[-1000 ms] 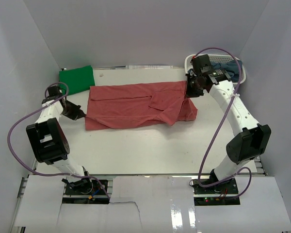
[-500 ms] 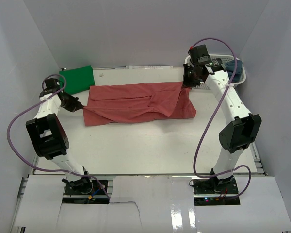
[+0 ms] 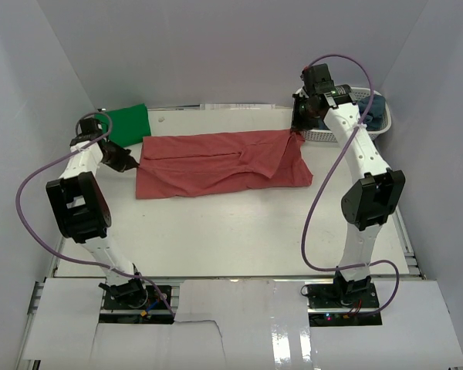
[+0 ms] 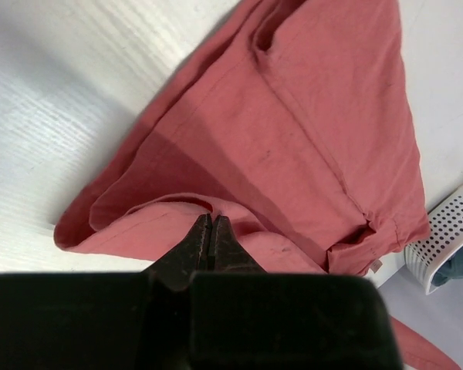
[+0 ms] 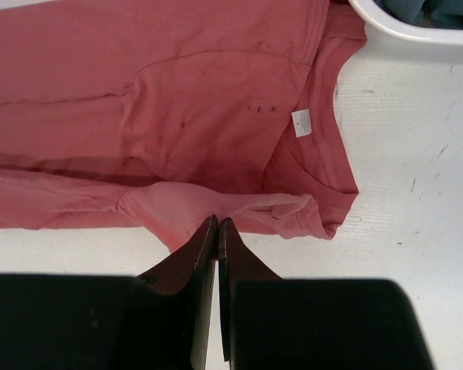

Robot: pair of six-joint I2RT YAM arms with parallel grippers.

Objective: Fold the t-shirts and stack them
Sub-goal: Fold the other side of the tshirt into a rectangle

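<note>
So the salmon-red cloth short-sleeved t-shirt (image 3: 216,163) is stretched sideways across the far half of the white table (image 3: 239,231). Its left edge is pinched by the left gripper (image 4: 211,222), jaws pressed together. The right end's fold is nipped the same way by the right gripper (image 5: 217,223).
</note>
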